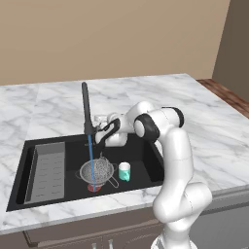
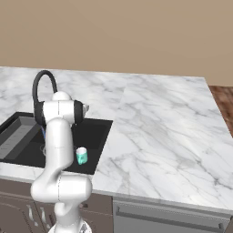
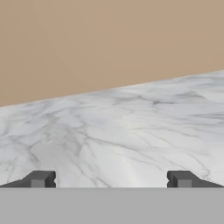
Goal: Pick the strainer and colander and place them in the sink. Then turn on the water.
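Our end effector [image 3: 111, 179] spread wide and empty over the marble surface [image 3: 131, 131], we see water [image 1: 91, 163] streaming onto the colander [image 1: 98, 171] in the sink [image 1: 146, 163]

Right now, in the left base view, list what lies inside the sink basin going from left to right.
Grey ribbed rack → colander, with the blue water stream falling into it → teal cup. All sit in the black sink.

A white marble counter [image 2: 159, 123] runs under a plain tan wall [image 1: 112, 34], wooden floor [image 2: 224, 102] alongside
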